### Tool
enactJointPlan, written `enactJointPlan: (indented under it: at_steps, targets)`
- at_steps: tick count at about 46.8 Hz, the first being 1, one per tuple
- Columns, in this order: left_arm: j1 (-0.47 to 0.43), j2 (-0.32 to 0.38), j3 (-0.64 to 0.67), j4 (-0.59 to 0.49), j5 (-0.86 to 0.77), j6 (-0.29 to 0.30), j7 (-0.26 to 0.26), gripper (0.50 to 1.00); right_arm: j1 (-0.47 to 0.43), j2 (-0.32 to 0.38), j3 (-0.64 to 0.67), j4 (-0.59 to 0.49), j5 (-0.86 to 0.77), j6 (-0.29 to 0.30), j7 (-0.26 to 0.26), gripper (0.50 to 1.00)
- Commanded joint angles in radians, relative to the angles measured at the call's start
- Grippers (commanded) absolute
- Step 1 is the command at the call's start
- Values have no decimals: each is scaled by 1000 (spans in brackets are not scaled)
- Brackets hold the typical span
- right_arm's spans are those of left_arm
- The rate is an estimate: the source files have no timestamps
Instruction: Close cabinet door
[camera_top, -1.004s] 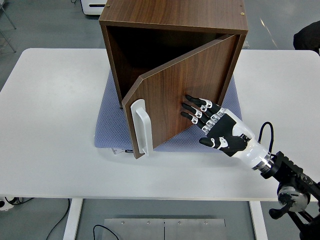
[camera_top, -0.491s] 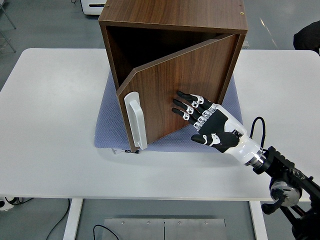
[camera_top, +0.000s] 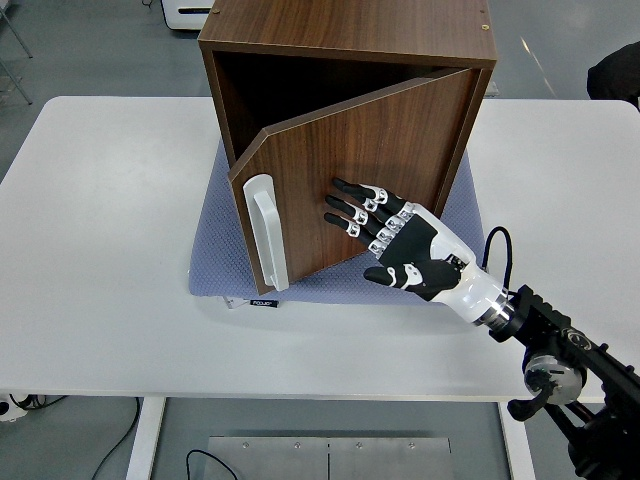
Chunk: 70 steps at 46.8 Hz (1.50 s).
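My right hand (camera_top: 392, 243) is spread flat, holding nothing, fingertips (camera_top: 340, 202) pressing the cabinet door (camera_top: 370, 160), which stands part open ahead of my palm, its white handle (camera_top: 268, 233) left of my fingers.

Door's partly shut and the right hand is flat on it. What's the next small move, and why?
Probably push on leftward and into the cabinet. The door stands ajar, a dark gap showing along its top and handle side, and the right hand has open fingers on the panel.
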Motion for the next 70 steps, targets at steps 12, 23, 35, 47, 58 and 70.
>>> enactJointPlan:
  at_steps: [12,23,35,47,58,70]
  targets:
    - [0,0,0,0,0,0,0,1000,37,24,-1,-27,2,-30,0,1000]
    - [0,0,0,0,0,0,0,1000,60,35,-1,-39,2,-44,0,1000]
    - [0,0,0,0,0,0,0,1000,78,50,-3,-62,2,-67,0,1000]
    - [0,0,0,0,0,0,0,1000,126,78,-24,-93,3,-73,-1,1000]
    - [0,0,0,0,0,0,0,1000,169,96,-51,-117,3,-101,-1,1000]
    - [0,0,0,0,0,0,0,1000,198,95,-52,-129,5,-118,-1,1000]
